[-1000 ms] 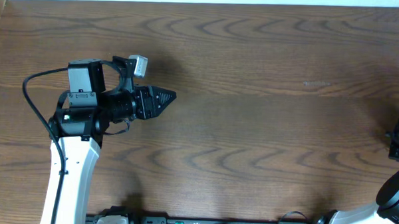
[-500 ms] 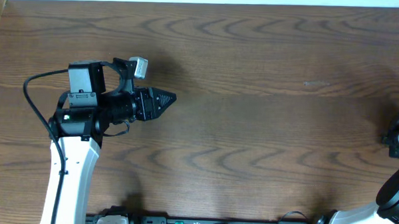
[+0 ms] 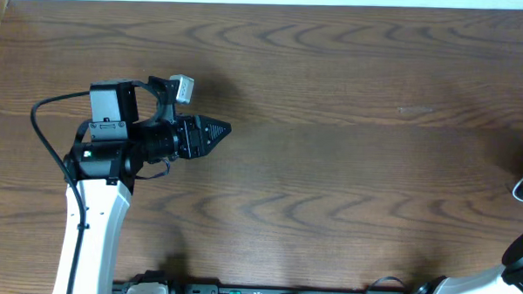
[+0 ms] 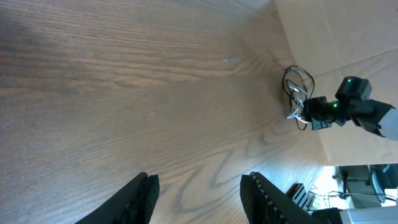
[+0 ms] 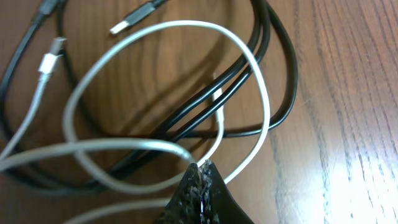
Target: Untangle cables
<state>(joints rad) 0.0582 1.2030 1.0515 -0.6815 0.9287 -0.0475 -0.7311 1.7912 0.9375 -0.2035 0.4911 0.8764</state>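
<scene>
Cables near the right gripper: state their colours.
One black cable, one white cable; clearest in the right wrist view.

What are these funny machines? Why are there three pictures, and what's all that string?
These are two robot arms at a wooden table. One picture looks down from above. The other two come from small cameras on each arm's wrist. The left gripper, a hand with two fingers, is open and holds nothing. The right gripper is shut and seems to pinch the white cable. A black cable lies looped through it on the table. The camera above shows just a bit of the white cable, at its right edge.
</scene>
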